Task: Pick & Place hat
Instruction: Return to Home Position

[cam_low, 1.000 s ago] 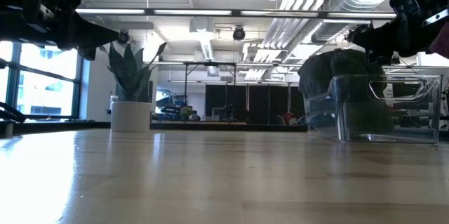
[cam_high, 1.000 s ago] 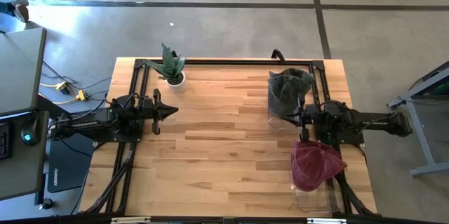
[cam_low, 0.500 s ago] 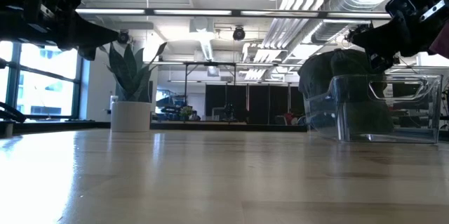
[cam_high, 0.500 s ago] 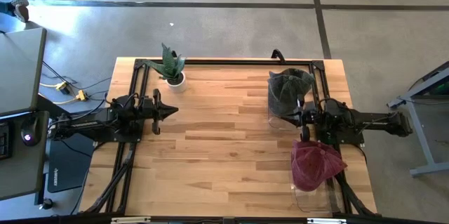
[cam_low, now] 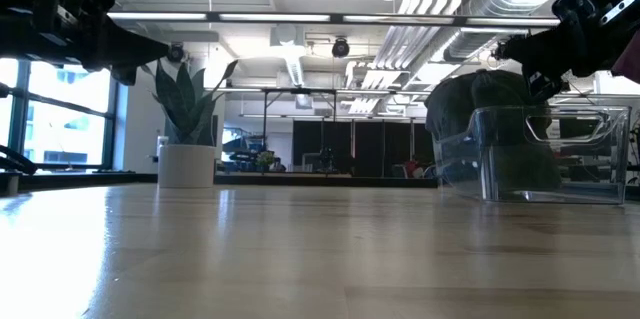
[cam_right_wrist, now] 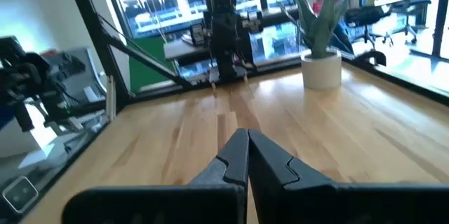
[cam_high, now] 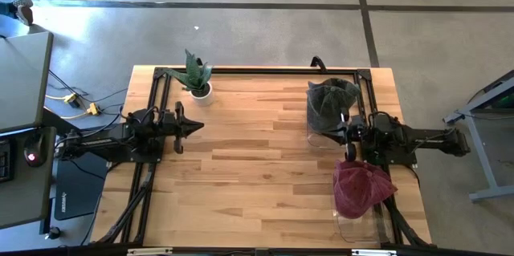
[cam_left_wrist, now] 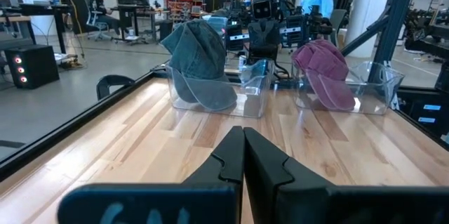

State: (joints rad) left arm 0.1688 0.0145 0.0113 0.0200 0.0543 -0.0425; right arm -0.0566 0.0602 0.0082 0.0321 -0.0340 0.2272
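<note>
Dark fabric cap, red fabric cap binned at three o'clock; left tool, right tool, pressed together, have barely moved: task looks done.

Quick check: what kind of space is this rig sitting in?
Probably an open-plan robotics lab: exposed ceiling ducts, desks with monitors beyond the table, and a bare concrete floor.

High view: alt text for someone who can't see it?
At the table's right, a dark cap sits in the upper clear bin and a red cap in the lower bin. The right gripper, shut, hangs between them; the left gripper, shut, waits at the left.
</note>
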